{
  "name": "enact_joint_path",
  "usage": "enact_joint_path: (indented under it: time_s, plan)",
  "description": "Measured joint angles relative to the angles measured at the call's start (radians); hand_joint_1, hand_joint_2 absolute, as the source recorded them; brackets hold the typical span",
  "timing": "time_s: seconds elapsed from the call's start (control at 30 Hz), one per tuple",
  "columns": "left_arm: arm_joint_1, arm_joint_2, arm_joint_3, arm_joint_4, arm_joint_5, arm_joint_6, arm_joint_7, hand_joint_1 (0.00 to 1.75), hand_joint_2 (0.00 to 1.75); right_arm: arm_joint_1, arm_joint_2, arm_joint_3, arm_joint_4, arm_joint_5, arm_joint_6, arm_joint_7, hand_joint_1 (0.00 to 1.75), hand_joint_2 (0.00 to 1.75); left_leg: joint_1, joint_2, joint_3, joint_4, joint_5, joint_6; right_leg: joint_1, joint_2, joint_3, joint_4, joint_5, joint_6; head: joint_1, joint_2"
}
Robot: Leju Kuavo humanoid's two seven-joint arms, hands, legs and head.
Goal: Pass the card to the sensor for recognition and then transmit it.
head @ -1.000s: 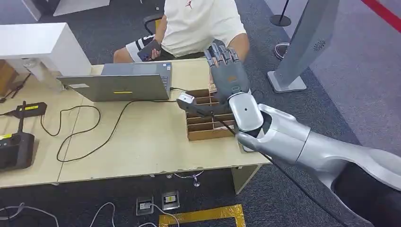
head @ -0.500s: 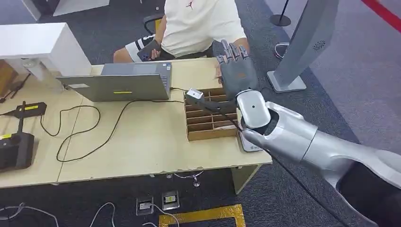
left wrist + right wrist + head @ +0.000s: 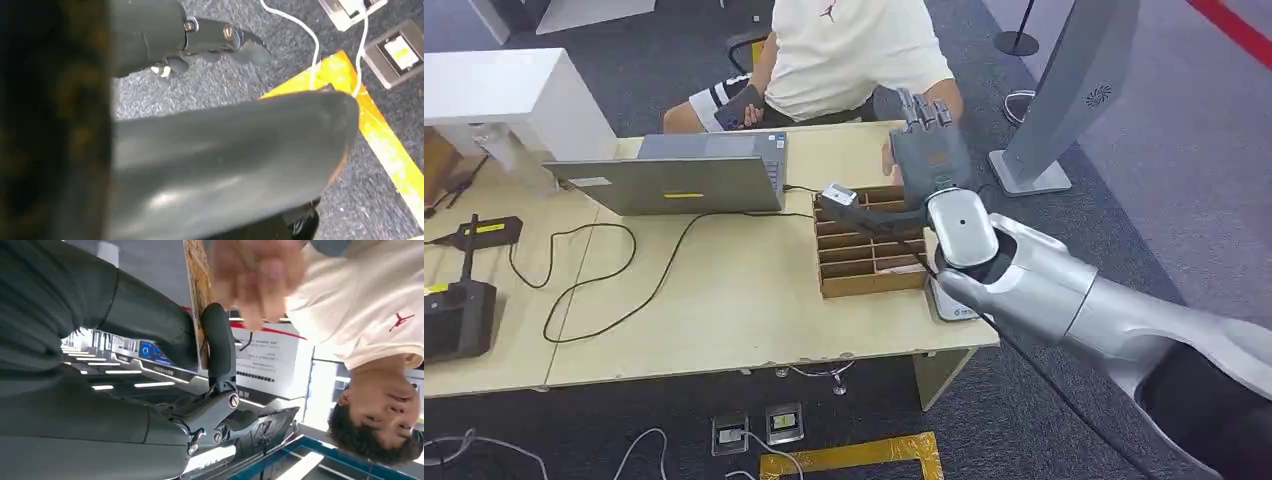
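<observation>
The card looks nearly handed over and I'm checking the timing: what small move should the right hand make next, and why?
Probably keep its fingers closed and draw the card away. The right hand holds the card raised towards the seated person, and the person's hand already appears off the card, though it is blurred.

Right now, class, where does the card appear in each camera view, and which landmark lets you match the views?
Head view: card hidden behind the raised right hand, beyond the divided box.
Right wrist view: card edge-on, pinched by that hand, a person's blurred hand beside it.
Left wrist view: not in it; floor.
Shared landmark: the person's white shirt.
</observation>
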Motion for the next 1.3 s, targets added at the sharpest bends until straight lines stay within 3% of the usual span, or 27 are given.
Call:
enact_joint_path:
  time_s: [0.2,0.37,0.63,0.93,1.3]
  plan:
    - [0.0,0.0,0.0,0.0,0.0,0.0,0.005,0.0,0.0,0.017,-0.001,0.0,0.0,-0.033,-0.012,0.0,1.75,1.75,0.0,0.0,0.0,0.0,0.0,0.0,0.0,0.0,0.0,0.0,0.0,0.0,0.0,0.0]
    - [-0.012,0.016,-0.013,0.0,0.0,0.0,0.045,0.0,0.0,0.042,-0.005,-0.005,0.0,-0.05,-0.032,0.0,1.75,1.75,0.0,0.0,0.0,0.0,0.0,0.0,0.0,0.0,0.0,0.0,0.0,0.0,0.0,0.0]
    - [-0.027,0.033,-0.035,0.0,0.0,0.0,0.059,0.0,0.0,0.099,-0.045,-0.071,-0.017,-0.061,-0.05,0.0,1.75,1.75,0.0,0.0,0.0,0.0,0.0,0.0,0.0,0.0,0.0,0.0,0.0,0.0,0.0,0.0]
    - [-0.029,0.035,-0.05,0.0,-0.001,0.0,0.071,0.0,0.0,0.209,-0.106,-0.189,-0.069,-0.048,-0.084,0.0,1.75,1.75,0.0,0.0,0.001,0.0,0.0,0.0,0.0,0.0,0.0,-0.001,0.0,0.0,0.0,0.0]
    - [-0.031,0.036,-0.062,0.0,-0.001,0.0,0.091,0.0,0.0,0.388,-0.165,-0.435,-0.124,0.008,-0.105,0.0,1.75,1.75,0.0,0.0,0.0,0.0,0.0,0.0,0.0,-0.001,0.001,-0.002,0.0,0.0,0.0,0.0]
